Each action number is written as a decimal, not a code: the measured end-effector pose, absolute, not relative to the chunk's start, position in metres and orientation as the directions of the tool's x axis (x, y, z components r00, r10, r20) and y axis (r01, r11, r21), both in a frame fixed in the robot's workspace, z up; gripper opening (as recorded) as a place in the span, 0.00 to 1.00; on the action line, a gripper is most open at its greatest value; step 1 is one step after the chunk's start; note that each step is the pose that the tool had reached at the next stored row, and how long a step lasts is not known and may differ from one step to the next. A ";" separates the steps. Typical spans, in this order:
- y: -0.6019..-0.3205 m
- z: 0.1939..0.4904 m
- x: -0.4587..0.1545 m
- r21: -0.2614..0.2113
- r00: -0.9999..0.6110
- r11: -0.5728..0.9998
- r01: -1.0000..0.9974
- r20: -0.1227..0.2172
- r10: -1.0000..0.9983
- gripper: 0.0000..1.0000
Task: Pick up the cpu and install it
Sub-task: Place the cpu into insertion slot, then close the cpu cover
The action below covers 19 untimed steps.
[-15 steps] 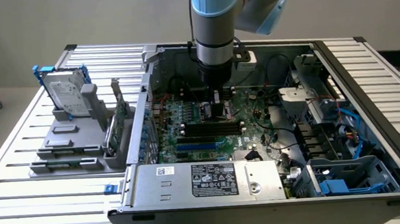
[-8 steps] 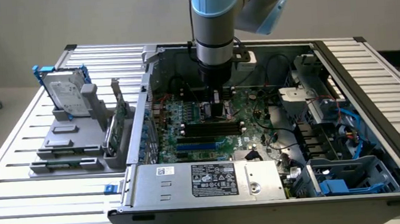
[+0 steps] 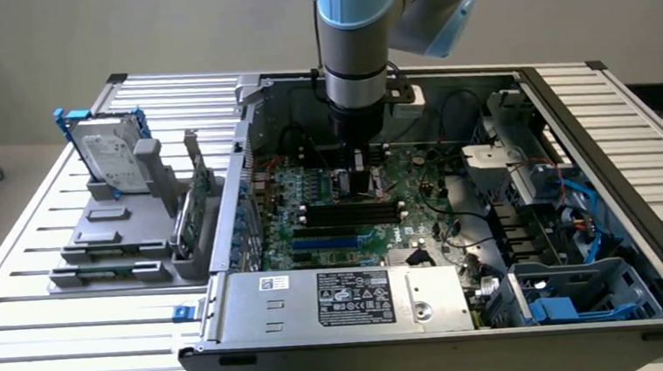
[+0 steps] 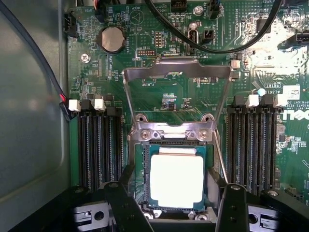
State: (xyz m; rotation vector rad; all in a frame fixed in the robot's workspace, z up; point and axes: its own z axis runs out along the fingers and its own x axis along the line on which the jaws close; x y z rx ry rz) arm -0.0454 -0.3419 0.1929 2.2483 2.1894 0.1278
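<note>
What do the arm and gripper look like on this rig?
Arm: silver-grey cylindrical segments, pale blue joint caps, a dark ring near the wrist. Gripper: black body, with two flat black fingers that have round holes. No legible markings.

We see the cpu (image 4: pixel 176 181) as a small square chip with a pale, bright silvery metal top and a narrow green border around it. It lies flat, top up, seated in the socket (image 4: pixel 139 176), its edges square with the socket's rim, filling most of the opening.
</note>
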 end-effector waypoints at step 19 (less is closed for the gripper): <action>-0.342 0.193 -0.045 0.059 0.021 -0.025 0.998 0.064 0.998 0.68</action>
